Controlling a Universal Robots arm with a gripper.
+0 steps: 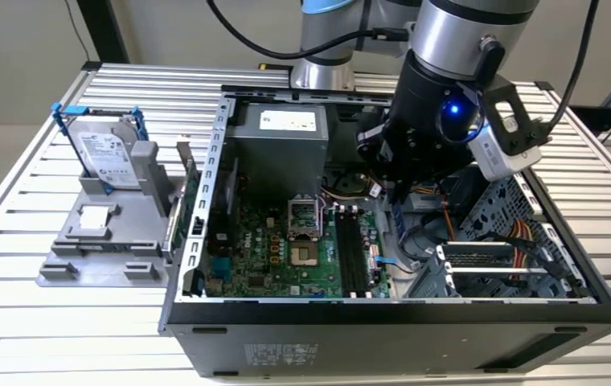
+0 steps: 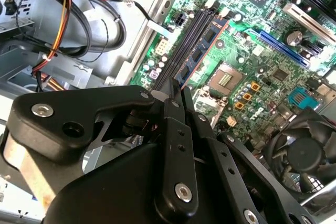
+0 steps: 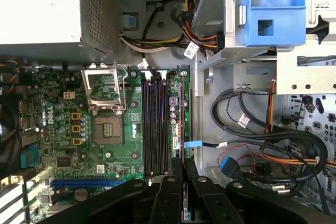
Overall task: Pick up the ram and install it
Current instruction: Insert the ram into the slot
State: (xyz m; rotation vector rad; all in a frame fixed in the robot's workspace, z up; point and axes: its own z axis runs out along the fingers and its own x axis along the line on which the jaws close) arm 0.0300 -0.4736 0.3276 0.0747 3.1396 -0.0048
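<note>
Ram (image 2: 203, 43) found edge-on beside empty memory slots (image 3: 155, 124) on motherboard (image 3: 105, 156), apparently clamped between gripper (image 2: 176, 95) fingers. Judged light, stiff, fragile; best pinched along top edge, clear of chips.

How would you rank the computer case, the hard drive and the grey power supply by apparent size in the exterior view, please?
1. computer case
2. power supply
3. hard drive, which looks clearly smaller than the power supply.
</note>
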